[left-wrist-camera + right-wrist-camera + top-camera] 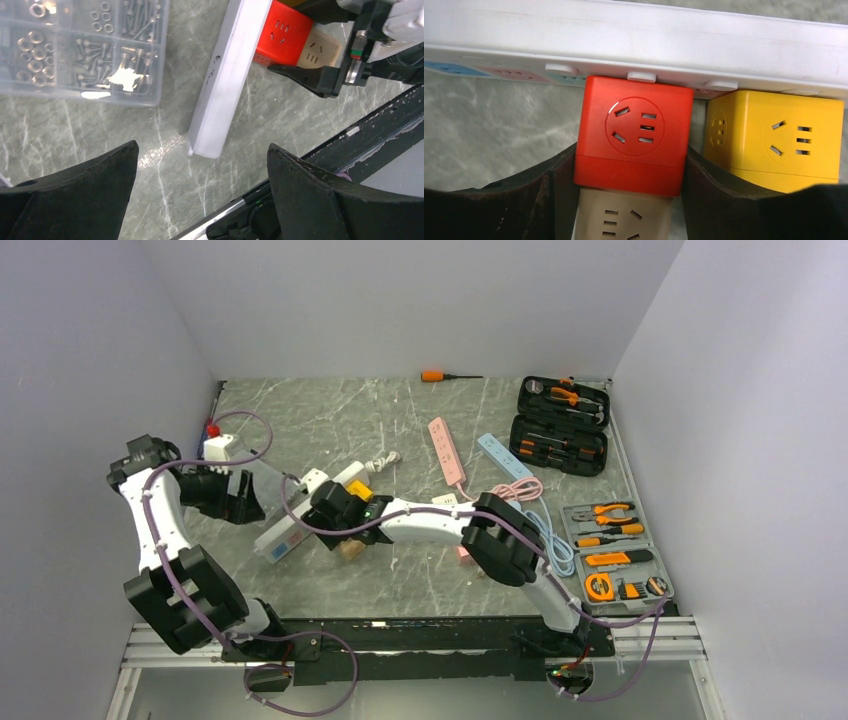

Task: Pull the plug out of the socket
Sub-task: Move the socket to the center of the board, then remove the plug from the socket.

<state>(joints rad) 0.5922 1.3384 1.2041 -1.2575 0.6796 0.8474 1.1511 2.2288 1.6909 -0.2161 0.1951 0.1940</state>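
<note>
A white power strip (634, 40) lies on the marble table (420, 420). A red cube plug (636, 130) sits in it, with a yellow cube plug (779, 135) beside it. A beige cube (624, 215) is stuck into the red one's near face. My right gripper (630, 165) straddles the red cube, its dark fingers (556, 185) pressed against both sides. From above, the right gripper (335, 508) covers the red cube on the strip (285, 532). My left gripper (202, 170) hangs open over bare table just short of the strip's end (215, 120), holding nothing.
A clear box of screws and nuts (75, 50) lies left of the strip. A pink strip (447, 450), a blue strip (505, 457), an open black tool case (560, 425) and a grey tool tray (615, 550) are on the right. An orange screwdriver (440, 375) lies at the back wall.
</note>
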